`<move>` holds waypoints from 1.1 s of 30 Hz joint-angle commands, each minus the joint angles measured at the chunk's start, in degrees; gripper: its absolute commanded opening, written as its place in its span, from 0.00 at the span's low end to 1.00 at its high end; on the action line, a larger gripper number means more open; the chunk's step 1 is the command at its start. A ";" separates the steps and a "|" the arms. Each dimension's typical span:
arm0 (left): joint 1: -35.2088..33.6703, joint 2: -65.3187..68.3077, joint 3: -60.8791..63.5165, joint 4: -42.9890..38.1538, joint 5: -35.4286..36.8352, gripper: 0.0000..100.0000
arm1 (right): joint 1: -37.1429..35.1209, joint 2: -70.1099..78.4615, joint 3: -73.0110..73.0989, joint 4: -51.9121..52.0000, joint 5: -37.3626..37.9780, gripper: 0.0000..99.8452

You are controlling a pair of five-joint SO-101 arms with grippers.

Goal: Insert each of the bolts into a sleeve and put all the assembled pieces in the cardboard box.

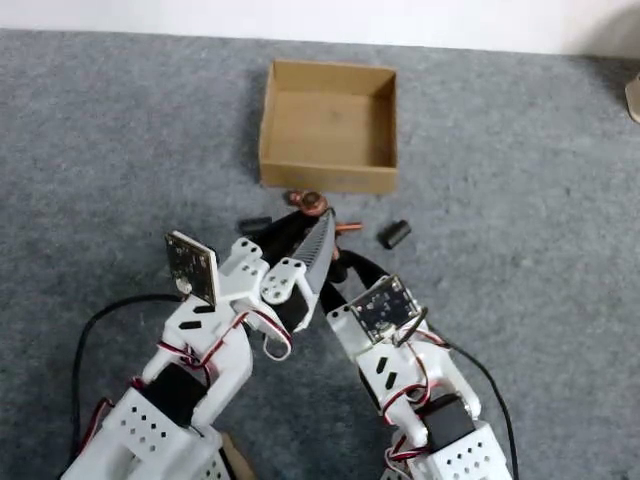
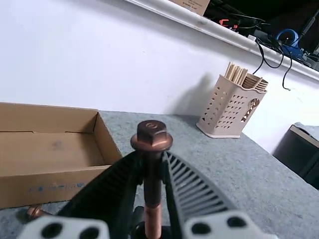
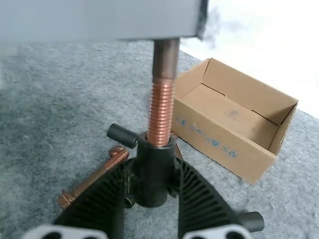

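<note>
My left gripper [image 2: 151, 164] is shut on a copper bolt [image 2: 152, 149], held upright with its hex head on top. My right gripper [image 3: 152, 174] is shut on a black sleeve [image 3: 152, 179], and the bolt's threaded end [image 3: 161, 112] stands in the sleeve's mouth. In the high view the two grippers meet just in front of the cardboard box [image 1: 330, 125], with the bolt head [image 1: 312, 203] showing above them. More bolts [image 3: 94, 180] and loose sleeves [image 3: 122, 135] [image 3: 250, 220] lie on the carpet. The box is open, with nothing in it.
Grey carpet [image 1: 520, 300] covers the table. A loose sleeve [image 1: 394, 234] lies right of the grippers and another [image 1: 255, 224] left of them. A beige utensil holder [image 2: 234, 107] stands against the white wall behind.
</note>
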 commanded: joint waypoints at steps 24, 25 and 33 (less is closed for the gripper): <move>-1.89 -1.27 6.11 -6.07 0.18 0.01 | -0.22 -1.80 5.76 -0.40 -0.18 0.00; -1.89 -1.36 6.81 -6.07 0.18 0.01 | -0.22 -1.80 5.76 -0.40 -0.18 0.00; -0.92 -1.45 9.01 -5.80 0.18 0.01 | -0.22 -1.80 5.76 -0.40 -0.18 0.00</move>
